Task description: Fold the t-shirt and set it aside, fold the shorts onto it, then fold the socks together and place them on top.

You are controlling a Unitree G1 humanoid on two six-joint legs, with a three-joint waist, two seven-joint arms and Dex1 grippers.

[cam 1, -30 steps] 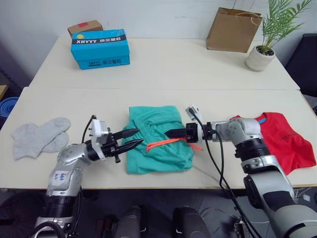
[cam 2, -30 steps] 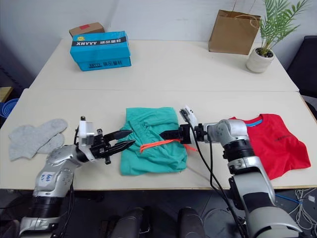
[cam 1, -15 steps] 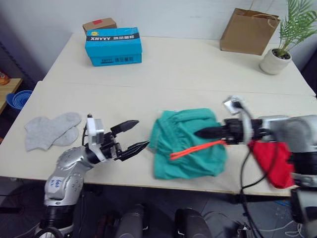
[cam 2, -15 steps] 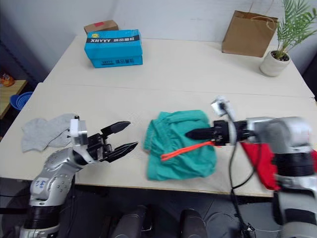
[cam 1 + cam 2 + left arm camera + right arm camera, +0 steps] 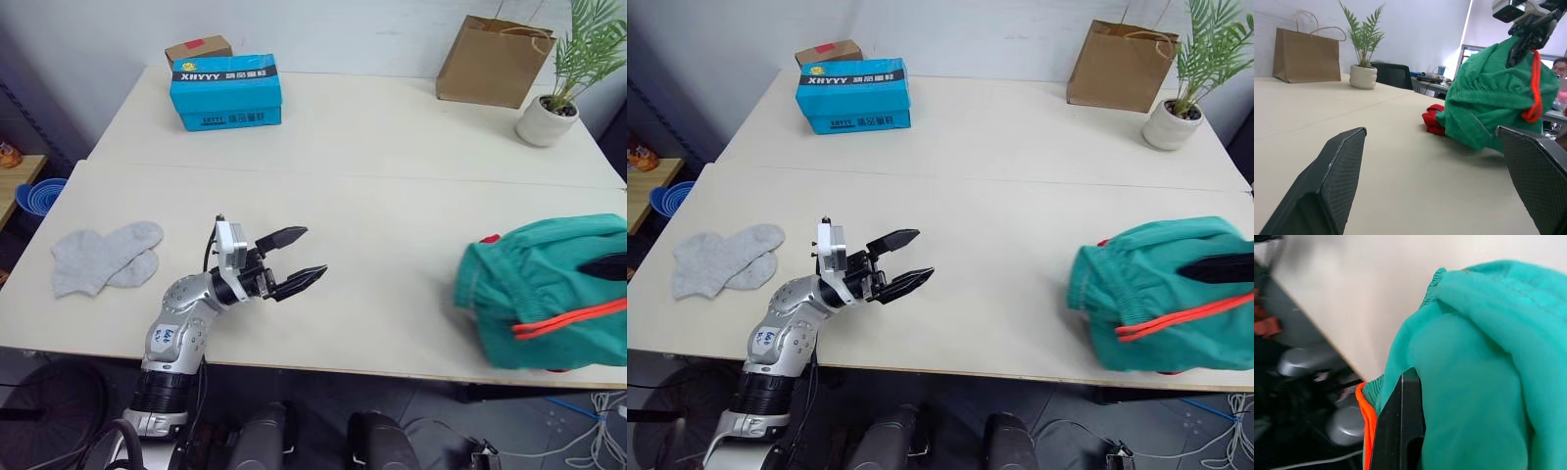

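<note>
Over at the right end of the counter (image 5: 392, 284), the shorts (image 5: 549, 294) hang bunched from the right gripper (image 5: 1223, 268), which is clamped into the teal cloth near the orange-red drawstring (image 5: 1185, 318), directly above a sliver of the red t-shirt (image 5: 1433, 120) peeking out underneath. My worry is that the bundle lands lopsided: the fabric is gathered rather than flat, so a release from here could drop it in a heap, half off the counter edge, or drag the shirt's fold askew. As held, the shorts run long-ways across the counter, gathered waistband facing the left arm and the rest trailing right. Left gripper (image 5: 299, 257) hovers with fingers spread and holding nothing, well apart from the shorts. Both socks (image 5: 103, 257) lie flat near the left edge, untouched.
</note>
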